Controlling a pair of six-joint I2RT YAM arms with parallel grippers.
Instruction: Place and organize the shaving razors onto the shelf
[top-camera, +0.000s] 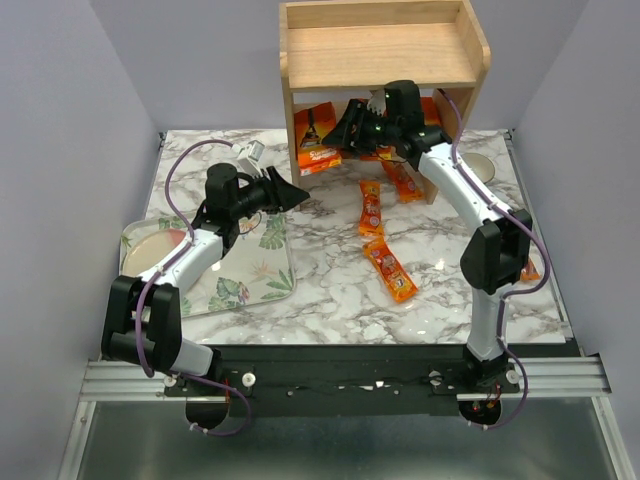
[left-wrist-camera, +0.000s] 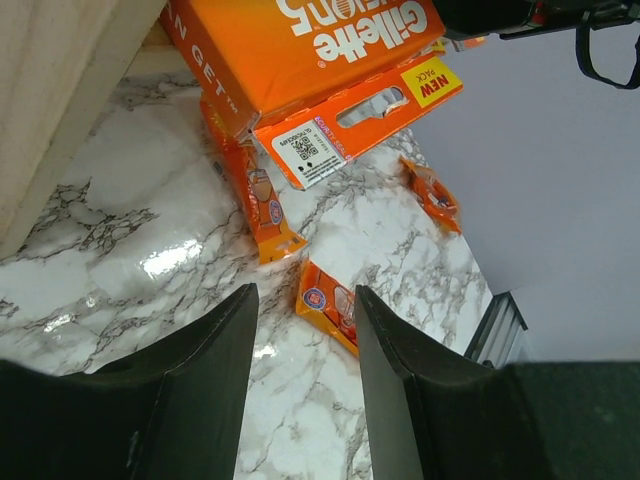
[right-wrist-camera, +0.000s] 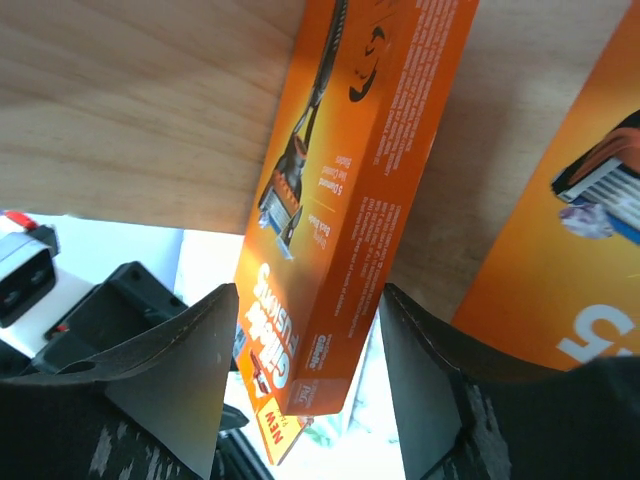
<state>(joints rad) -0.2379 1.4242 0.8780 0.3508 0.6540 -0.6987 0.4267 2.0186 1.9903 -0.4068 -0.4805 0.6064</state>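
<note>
The light-wood shelf (top-camera: 380, 55) stands at the back of the marble table. My right gripper (top-camera: 338, 135) reaches into its lower tier and is open, its fingers either side of a wide orange razor pack (right-wrist-camera: 350, 200) that leans against the wood (right-wrist-camera: 130, 100). That pack shows in the top view (top-camera: 318, 140) and the left wrist view (left-wrist-camera: 300, 40). A second wide pack (right-wrist-camera: 570, 280) stands beside it. Narrow orange packs lie on the marble (top-camera: 370, 208) (top-camera: 390, 270) (top-camera: 403, 180). My left gripper (top-camera: 300, 195) is open and empty above the marble, left of the packs (left-wrist-camera: 307, 292).
A leaf-print tray (top-camera: 265, 275) with a plate (top-camera: 150, 245) lies at the left under my left arm. Another orange pack (top-camera: 530, 270) lies at the right edge, partly hidden by my right arm. The shelf's side panel (left-wrist-camera: 60, 100) is close to my left gripper.
</note>
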